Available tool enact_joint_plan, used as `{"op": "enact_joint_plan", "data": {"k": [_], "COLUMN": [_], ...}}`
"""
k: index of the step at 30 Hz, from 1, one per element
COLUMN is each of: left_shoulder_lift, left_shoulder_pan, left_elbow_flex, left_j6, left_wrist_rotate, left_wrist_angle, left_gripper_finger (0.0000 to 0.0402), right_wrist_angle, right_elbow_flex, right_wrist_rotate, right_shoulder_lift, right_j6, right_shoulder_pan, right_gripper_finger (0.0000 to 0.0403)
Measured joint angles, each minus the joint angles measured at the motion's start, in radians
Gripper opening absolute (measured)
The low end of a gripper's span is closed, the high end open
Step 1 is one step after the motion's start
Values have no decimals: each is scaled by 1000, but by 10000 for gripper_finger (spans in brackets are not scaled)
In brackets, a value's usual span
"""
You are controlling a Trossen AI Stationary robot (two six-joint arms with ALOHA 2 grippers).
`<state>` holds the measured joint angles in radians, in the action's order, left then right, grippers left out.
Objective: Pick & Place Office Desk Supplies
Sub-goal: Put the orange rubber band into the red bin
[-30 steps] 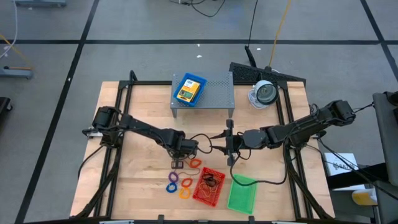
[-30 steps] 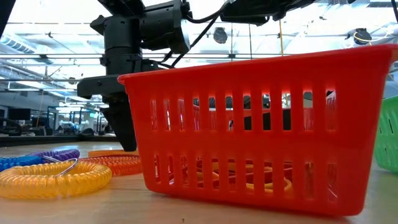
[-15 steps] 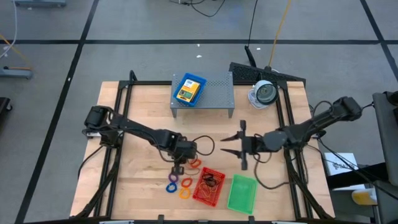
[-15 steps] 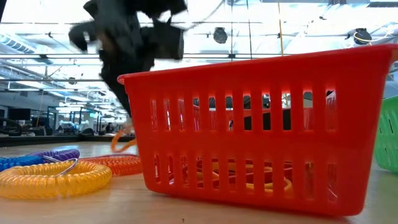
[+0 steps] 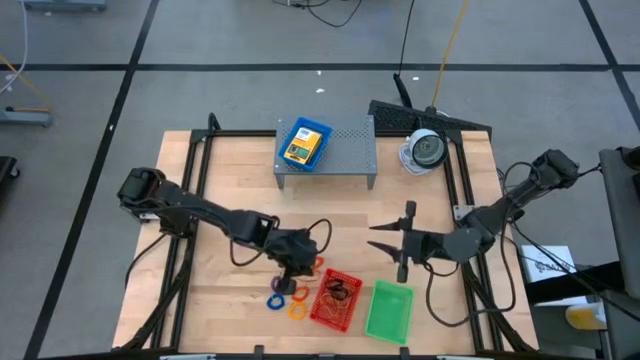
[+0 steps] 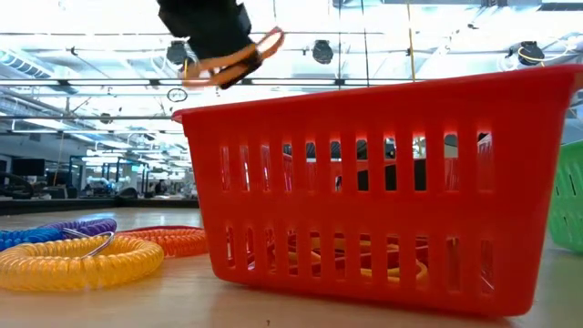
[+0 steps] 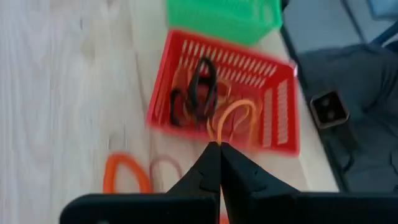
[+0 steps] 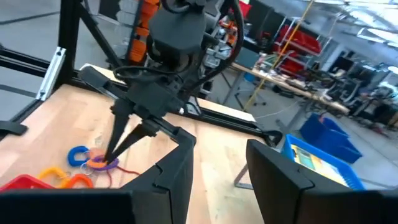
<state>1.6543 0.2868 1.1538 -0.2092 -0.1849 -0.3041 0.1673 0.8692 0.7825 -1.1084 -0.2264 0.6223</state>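
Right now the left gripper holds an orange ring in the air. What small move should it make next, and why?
Probably carry it a little sideways until it hangs over the red tray, then open. The left gripper is shut on the orange ring, lifted above the tray's rim but only over its left end in the low view. The right gripper waits open, apart.

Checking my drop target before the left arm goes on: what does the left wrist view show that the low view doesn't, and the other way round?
Left wrist view only: the red tray's inside, with dark pieces and rubber bands, the left pincer shut on a thin orange band above that tray, and the green tray's top.

Low view only: the yellow coil ring and the blue-purple ring lying on the table beside the tray.

Both: the red tray and an orange ring on the wood.
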Motion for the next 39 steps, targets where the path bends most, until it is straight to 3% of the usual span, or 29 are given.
{"op": "enact_joint_plan", "data": {"k": [7,18,23,39], "left_shoulder_lift": [2,9,85,291], "left_shoulder_pan": [30,57,62,25], "left_elbow_flex": [0,1,2,2], "left_j6": [5,50,51,4], "left_wrist_rotate": [-3,60,43,61], "left_wrist_angle": [147,293,377,436], "left_gripper_finger": [3,3,5,13], "right_wrist_angle": [6,31,37,38], "right_elbow_flex": [0,-1,-1,-1], "right_wrist_rotate": [110,110,107,104], "right_shoulder_lift": [4,3,3,3], "right_j6": [-18,-23,-21,5], "right_shoulder_pan": [48,68,68,68], "right_gripper_finger": [141,141,141,141]}}
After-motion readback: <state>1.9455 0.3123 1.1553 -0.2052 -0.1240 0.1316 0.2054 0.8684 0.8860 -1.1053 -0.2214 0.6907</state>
